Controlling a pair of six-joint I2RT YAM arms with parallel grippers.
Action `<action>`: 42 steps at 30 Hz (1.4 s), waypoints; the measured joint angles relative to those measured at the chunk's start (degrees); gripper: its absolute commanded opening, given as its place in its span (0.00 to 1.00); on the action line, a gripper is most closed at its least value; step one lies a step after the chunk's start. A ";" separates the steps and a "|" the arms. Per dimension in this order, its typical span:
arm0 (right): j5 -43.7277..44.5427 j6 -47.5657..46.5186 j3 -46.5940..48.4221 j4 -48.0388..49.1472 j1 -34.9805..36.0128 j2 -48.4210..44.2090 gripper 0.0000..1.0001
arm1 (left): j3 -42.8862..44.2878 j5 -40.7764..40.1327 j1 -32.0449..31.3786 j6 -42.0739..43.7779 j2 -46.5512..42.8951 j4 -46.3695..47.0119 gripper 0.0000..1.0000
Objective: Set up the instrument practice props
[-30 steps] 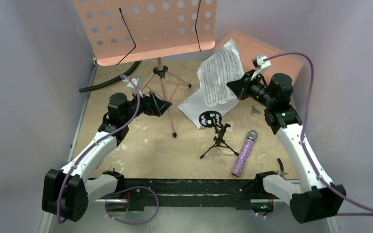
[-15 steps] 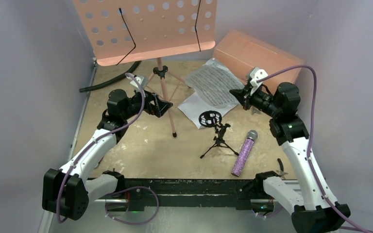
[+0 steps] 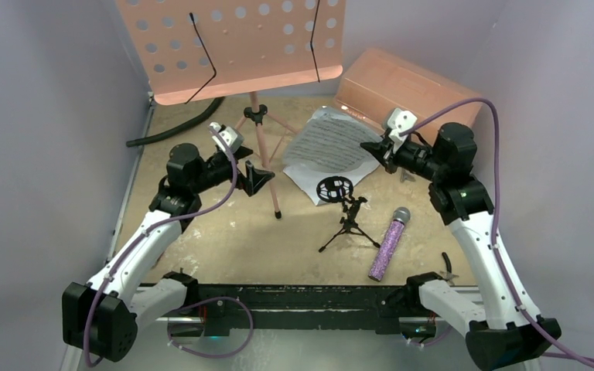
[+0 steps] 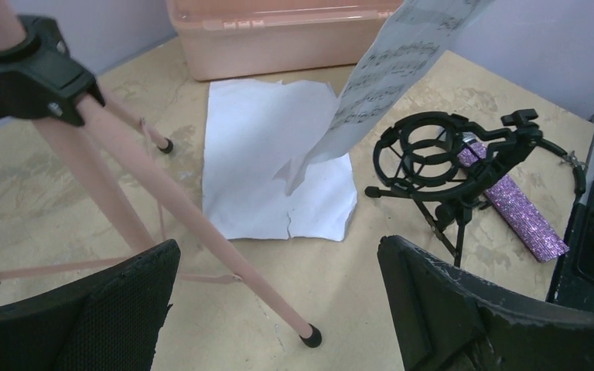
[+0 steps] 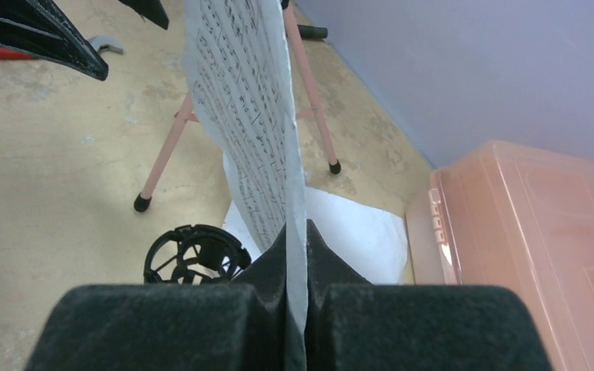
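A printed sheet [image 3: 331, 139] hangs in the air just right of centre in the top view. The right gripper [image 3: 377, 151] pinches it along one edge, fingers closed flat on the paper. In the right wrist view the sheet [image 5: 247, 100] rises edge-on from between the tips of that gripper [image 5: 296, 232]. A second page [image 3: 303, 174] lies flat on the surface [image 3: 224, 239], partly beneath the held sheet. The mic stand [image 3: 346, 216] stands on its tripod just below the page, its ring mount at the page's lower edge. The microphone [image 3: 389, 243] lies on the surface to the lower right of the mic stand, near it but apart. The music stand [image 3: 240, 46] fills the top of the frame with its perforated desk, and its tripod legs spread at centre. The left gripper [image 3: 259, 176] is wide open beside the stand's front leg. In the left wrist view that leg runs down between the fingers [image 4: 124, 309], with no contact visible. The box [image 3: 406, 81] sits at upper right, behind the held sheet. A black hose [image 3: 174, 131] lies at upper left.
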 measured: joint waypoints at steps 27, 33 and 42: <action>-1.64 -2.32 9.14 -5.62 12.63 11.61 0.00 | 9.75 -0.39 -5.73 15.19 2.08 -10.99 0.73; -2.08 -2.08 9.18 -5.68 13.51 11.67 0.00 | 9.77 -0.42 -5.75 15.96 2.08 -11.98 0.71; -4.17 -2.03 9.64 -7.15 14.62 12.26 0.00 | 9.77 1.51 -6.01 15.89 2.08 -11.91 0.64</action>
